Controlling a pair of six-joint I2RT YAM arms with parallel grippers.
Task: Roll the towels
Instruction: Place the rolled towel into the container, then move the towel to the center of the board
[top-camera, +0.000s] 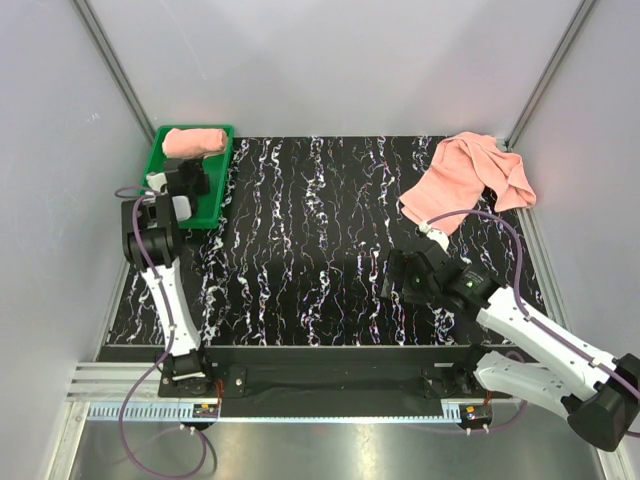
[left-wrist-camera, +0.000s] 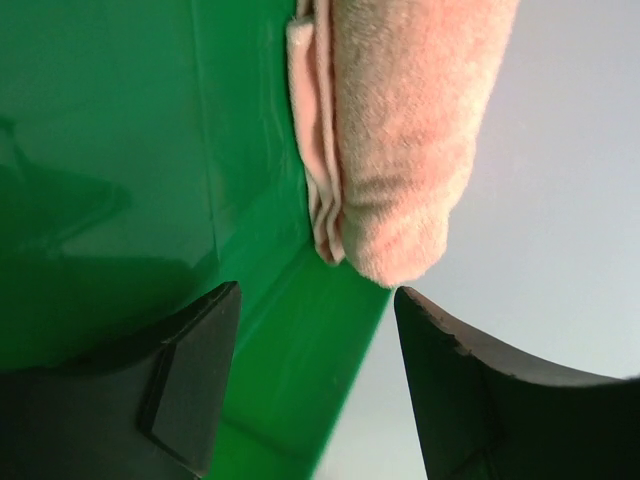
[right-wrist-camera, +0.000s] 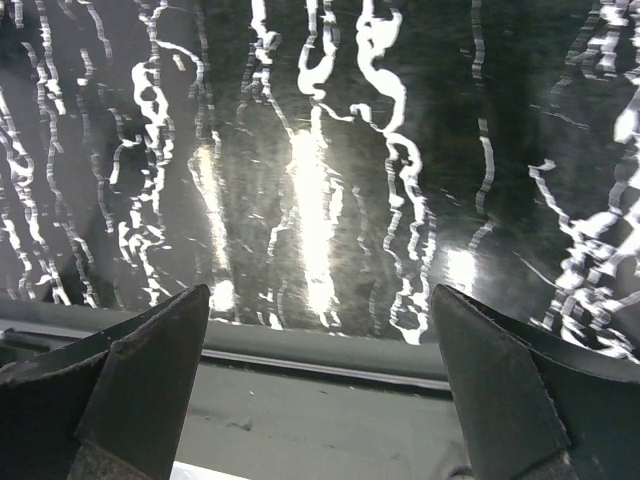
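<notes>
Rising from their bases at the near edge of the worktop (top-camera: 300, 250), the two arms reach in different directions. The right arm (top-camera: 530, 325) slants in from the near right corner, and its wrist hangs over the right half of the black, white-veined surface. The right jaws stand wide apart; in the wrist view both dark fingers (right-wrist-camera: 140, 390) frame only bare marbled worktop and a grey strip along its edge, and nothing lies between them. A purple cable (top-camera: 480, 215) arcs over this arm.

The left arm (top-camera: 165, 290) runs straight up the left side to the green tray (top-camera: 220, 165), which sits at the far left corner of the worktop against the wall. The left jaws hang over the near half of the tray, parted with nothing in them; their fingers (left-wrist-camera: 190, 390) point towards the tray's far end.

Just past those fingertips is the rolled towel (top-camera: 194, 141), a salmon-pink bundle lying across the far end of the tray. In the left wrist view its rounded end (left-wrist-camera: 400, 130) reaches the tray's rim, with folded layers showing along one side.

Farthest right, the loose towel (top-camera: 465, 180) lies unrolled and rumpled on the worktop near the far right corner, one corner trailing towards the right arm's wrist
</notes>
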